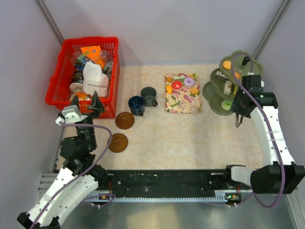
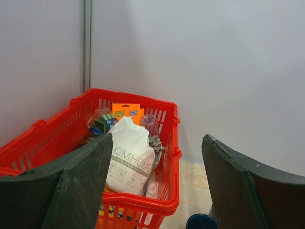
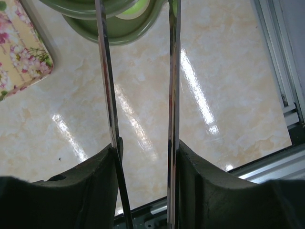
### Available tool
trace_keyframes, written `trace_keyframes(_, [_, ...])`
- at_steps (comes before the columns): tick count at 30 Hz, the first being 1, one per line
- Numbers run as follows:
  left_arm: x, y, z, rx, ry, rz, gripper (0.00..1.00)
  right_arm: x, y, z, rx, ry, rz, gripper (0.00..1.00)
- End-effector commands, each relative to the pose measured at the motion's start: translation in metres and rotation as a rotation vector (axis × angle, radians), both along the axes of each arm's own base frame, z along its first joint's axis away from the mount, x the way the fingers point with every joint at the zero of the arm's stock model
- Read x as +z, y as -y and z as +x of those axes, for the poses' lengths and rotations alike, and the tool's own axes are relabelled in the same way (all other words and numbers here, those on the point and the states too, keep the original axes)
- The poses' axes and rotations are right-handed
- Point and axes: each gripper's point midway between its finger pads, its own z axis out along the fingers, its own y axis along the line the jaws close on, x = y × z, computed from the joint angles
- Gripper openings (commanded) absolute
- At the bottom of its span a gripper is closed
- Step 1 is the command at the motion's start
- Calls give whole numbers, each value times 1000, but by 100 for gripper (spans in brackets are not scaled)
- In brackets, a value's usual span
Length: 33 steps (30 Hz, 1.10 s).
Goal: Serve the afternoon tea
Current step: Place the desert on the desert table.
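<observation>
Right wrist view shows the right gripper [image 3: 143, 152] with its fingers partway closed, pressing on the two arms of the metal tongs [image 3: 106, 86]. The arms run parallel and apart, and nothing shows between them as far as the frame reaches. They hang over bare tabletop [image 3: 143, 95], just near of the bottom tier of the olive-green three-tier stand [image 1: 212, 93].

In the top view an orange pastry [image 1: 227, 64] sits on the stand's top tier and a lime one [image 1: 227, 103] on the lowest. Other toy pastries [image 1: 177, 85] lie on a floral tray [image 1: 183, 106], left of the right gripper and well apart from it. The tray's long axis runs near to far. The right arm is much the nearer to it, so the next pick probably calls for a swing left with the tongs pointing down.

The left gripper [image 1: 95, 106] stands wide open and empty beside the red basket [image 1: 55, 93]. The navy mug [image 1: 137, 105], the dark-green mug [image 1: 149, 96] and two brown saucers [image 1: 125, 120] sit just right of it, mugs not yet on saucers.
</observation>
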Motion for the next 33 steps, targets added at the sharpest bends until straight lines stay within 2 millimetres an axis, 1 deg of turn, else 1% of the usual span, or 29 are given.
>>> trace_keyframes(1, [6,0,-1,0,22,-11,80,32,4,-14,-25,71,-5,45])
trace_keyframes(4, [6,0,-1,1,23,-10,80,35,2,-27,-22,69,7,45])
trace_keyframes(8, [6,0,-1,-2,23,-15,80,45,0,-41,-22,88,12,45])
trace_keyframes(13, [6,1,-1,-6,23,-16,80,58,-7,-51,2,136,42,45])
trace_keyframes(16, [6,1,-1,-7,23,-18,80,66,-10,-53,20,184,44,45])
trace_keyframes(19, [5,1,0,-6,18,-15,80,67,-19,-53,58,199,76,46])
trace_keyframes(20, [4,2,1,-6,14,-13,80,64,-29,-53,90,190,89,46])
trace_keyframes(26, [3,3,2,-8,12,-12,80,53,-52,-57,152,155,97,45])
trace_keyframes(33, [3,3,3,-8,10,-11,80,53,-81,-60,237,148,148,45])
